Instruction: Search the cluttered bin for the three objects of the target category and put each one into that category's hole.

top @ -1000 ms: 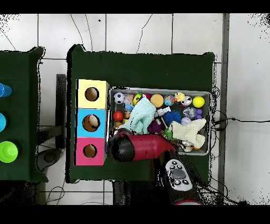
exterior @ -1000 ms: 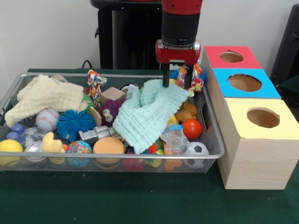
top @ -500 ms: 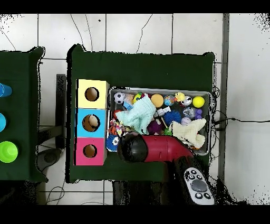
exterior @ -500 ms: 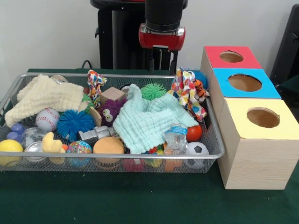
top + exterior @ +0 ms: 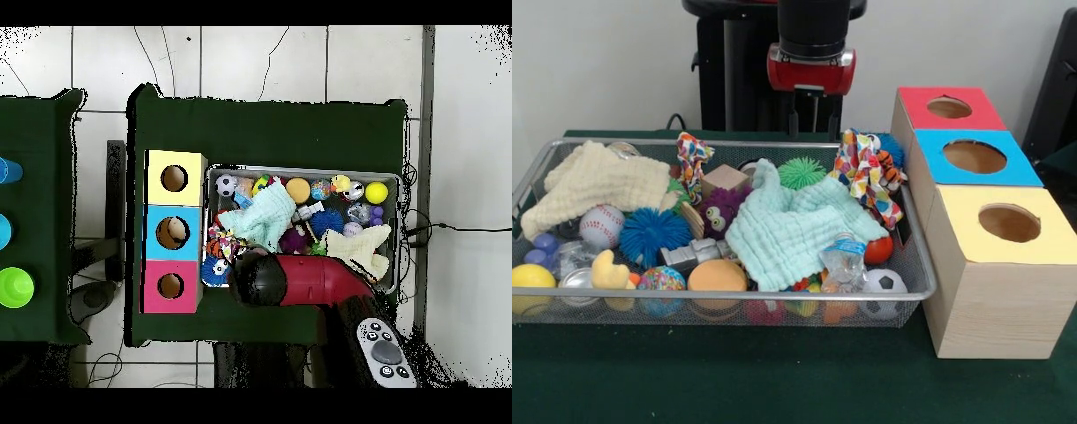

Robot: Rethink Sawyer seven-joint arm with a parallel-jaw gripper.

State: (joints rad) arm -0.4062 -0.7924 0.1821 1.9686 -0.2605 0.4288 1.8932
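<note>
One red and black arm (image 5: 811,40) hung upright over the far rim of the wire bin (image 5: 914,256), its hand (image 5: 808,113) raised clear of the clutter. We saw two thin dark fingers (image 5: 796,113) pointing straight down fully open and nothing held. From overhead, the arm's dark wrist covered the bin's near edge, so we could not see the hand there.

Below and to the right of the hand, a patterned cloth toy (image 5: 869,174) lay draped at the bin's right end, touching a pale green cloth (image 5: 793,225) spread across the middle. A green spiky ball (image 5: 802,172) sat just behind that cloth, almost under the hand. A cream cloth (image 5: 596,184) filled the left corner, with a baseball (image 5: 601,226), a blue spiky ball (image 5: 653,232) and a yellow duck (image 5: 608,270) near it. An orange ball (image 5: 717,276) and a small soccer ball (image 5: 883,283) rested against the front rim.

Beside the bin's right end, three boxes stood in a row on the dark green table (image 5: 777,375): red box (image 5: 948,108), blue box (image 5: 974,157), yellow box (image 5: 1006,223), each with a round hole on top. We noted bare table in front of the bin and white floor tiles (image 5: 260,60) around it.
</note>
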